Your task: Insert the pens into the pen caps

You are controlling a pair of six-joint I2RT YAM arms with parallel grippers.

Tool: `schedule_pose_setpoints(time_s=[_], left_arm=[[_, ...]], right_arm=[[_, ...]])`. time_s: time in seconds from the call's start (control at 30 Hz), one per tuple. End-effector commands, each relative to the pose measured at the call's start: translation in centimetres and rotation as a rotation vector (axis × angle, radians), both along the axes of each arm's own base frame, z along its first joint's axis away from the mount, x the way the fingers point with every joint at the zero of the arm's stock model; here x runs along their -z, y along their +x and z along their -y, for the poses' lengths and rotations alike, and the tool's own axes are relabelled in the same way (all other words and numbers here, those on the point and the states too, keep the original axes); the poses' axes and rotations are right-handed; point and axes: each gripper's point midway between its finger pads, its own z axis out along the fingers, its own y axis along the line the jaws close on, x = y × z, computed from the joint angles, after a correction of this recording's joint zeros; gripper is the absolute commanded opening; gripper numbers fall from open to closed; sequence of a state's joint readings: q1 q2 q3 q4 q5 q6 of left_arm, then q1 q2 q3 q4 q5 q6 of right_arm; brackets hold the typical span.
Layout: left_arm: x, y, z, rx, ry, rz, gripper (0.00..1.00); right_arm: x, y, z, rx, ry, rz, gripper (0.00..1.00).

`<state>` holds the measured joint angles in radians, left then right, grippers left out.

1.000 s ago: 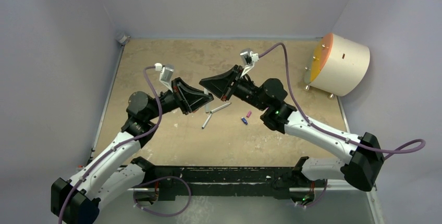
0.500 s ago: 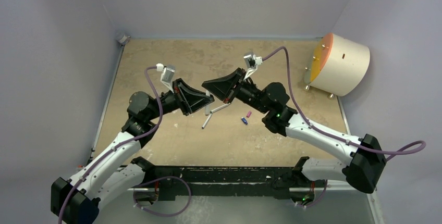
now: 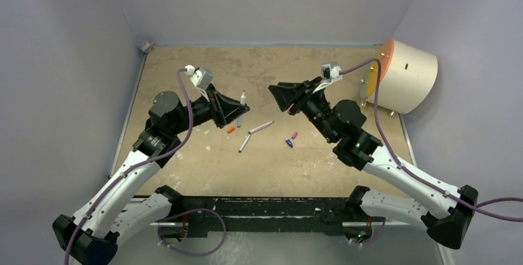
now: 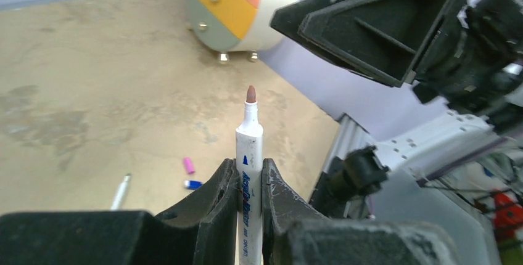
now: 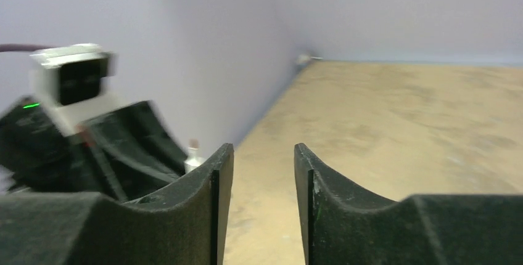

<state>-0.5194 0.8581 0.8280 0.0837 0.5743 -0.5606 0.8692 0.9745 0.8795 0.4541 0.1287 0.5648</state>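
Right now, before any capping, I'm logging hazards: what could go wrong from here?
The left gripper pinches one pen with its bare tip well beyond the jaws, so pressing a cap on may tilt it. The right gripper is open and empty; reaching for the pink cap could knock the blue cap beside it.

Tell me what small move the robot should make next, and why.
Probably lower the right gripper toward a cap, likely the pink cap. The left gripper is shut on a pen whose reddish tip is bare, while the right gripper is open and empty, and that cap lies loose on the table.
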Motion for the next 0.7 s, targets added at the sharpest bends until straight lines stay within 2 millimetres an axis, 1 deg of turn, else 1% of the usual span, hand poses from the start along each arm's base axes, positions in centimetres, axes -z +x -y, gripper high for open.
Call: schedule_pose_setpoints(time_s=[0.0,0.07,0.1,0.17,0.23,0.27,0.33,0.37,0.4,0.47,0.5,0.57,0.6,0.67], left_arm=[[1.7,3.1,-1.8,-0.161,0.191,0.02,0.0],[1.9,3.3,-1.5,-0.13,0.232,0.042,0.0],[1.8,3.4,-1.4,-0.126,0.242,0.051,0.0],[1.5,3.7,-1.7,-0.137,0.277,0.083,0.0],[0.7,3.8,-2.1,-0.15,0.297,0.156,0.0],[0.2,3.8,-2.4,-0.159,0.309,0.192,0.0],[-0.6,3.6,-2.8,-0.162,0.322,0.241,0.0],[-0.6,3.6,-2.9,-0.162,0.33,0.254,0.0],[-0.6,3.6,-2.9,-0.162,0.335,0.257,0.0],[-0.1,3.8,-3.0,-0.167,0.346,0.249,0.0],[0.5,3.9,-2.9,-0.166,0.352,0.239,0.0],[1.6,4.1,-2.8,-0.163,0.359,0.226,0.0],[2.3,4.3,-2.8,-0.167,0.36,0.221,0.0],[3.5,4.9,-3.0,-0.196,0.36,0.214,0.0]], right_arm=[[7.3,3.9,7.1,0.432,-0.339,-0.202,0.4],[10.3,3.8,9.2,0.511,-0.435,-0.265,0.4],[11.4,3.6,9.8,0.532,-0.461,-0.282,0.4],[13.7,3.2,10.5,0.539,-0.502,-0.3,0.4],[16.0,2.6,10.5,0.506,-0.526,-0.299,0.4],[17.1,2.3,10.7,0.505,-0.512,-0.32,0.38],[18.9,2.0,10.9,0.506,-0.49,-0.365,0.24],[19.8,2.0,10.9,0.502,-0.489,-0.389,0.22],[20.7,2.2,10.9,0.498,-0.496,-0.42,0.21],[22.8,2.9,10.9,0.473,-0.517,-0.499,0.25],[24.0,3.3,10.9,0.456,-0.537,-0.54,0.31],[26.0,4.0,11.0,0.437,-0.587,-0.607,0.36],[26.9,4.3,11.1,0.439,-0.614,-0.635,0.37],[27.9,5.0,10.8,0.445,-0.651,-0.671,0.39]])
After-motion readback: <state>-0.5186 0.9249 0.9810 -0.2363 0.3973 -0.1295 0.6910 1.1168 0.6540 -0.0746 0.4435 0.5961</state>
